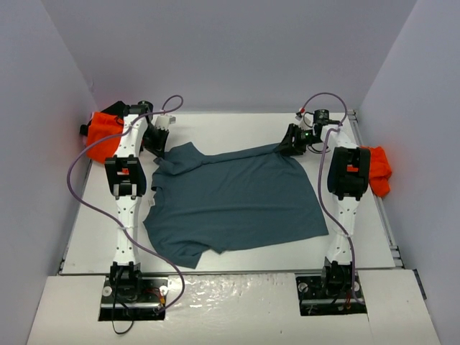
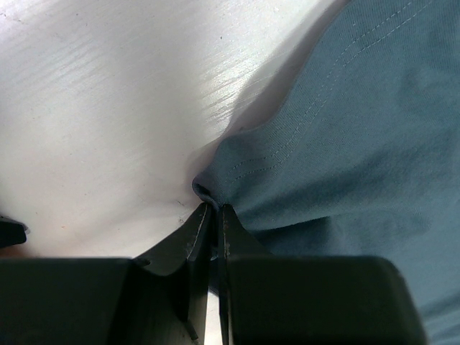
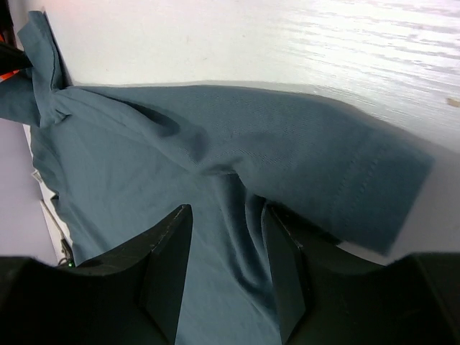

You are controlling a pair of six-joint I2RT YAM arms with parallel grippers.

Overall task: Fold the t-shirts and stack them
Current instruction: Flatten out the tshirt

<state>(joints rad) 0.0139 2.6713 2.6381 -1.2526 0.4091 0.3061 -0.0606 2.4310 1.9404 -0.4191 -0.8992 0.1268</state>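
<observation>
1. Top view: the slate-blue t-shirt (image 1: 237, 205) is seen spread almost flat in the middle of the table (image 1: 215, 126), between the arms. Its long axis is laid from left to right, and its far edge is stretched between the left gripper (image 1: 162, 148) and the right gripper (image 1: 287, 147).
2. Left wrist view: the left gripper (image 2: 214, 208) is pressed together on a stitched edge of the t-shirt (image 2: 345, 144).
3. Right wrist view: the right gripper (image 3: 224, 215) is held spread over the cloth. A corner of the hem is pointed to the right of this view.

The spread t-shirt (image 1: 237, 201) is plain slate-blue, the table (image 1: 230, 126) white, the two bunched t-shirts (image 1: 100, 131) bright orange.
</observation>
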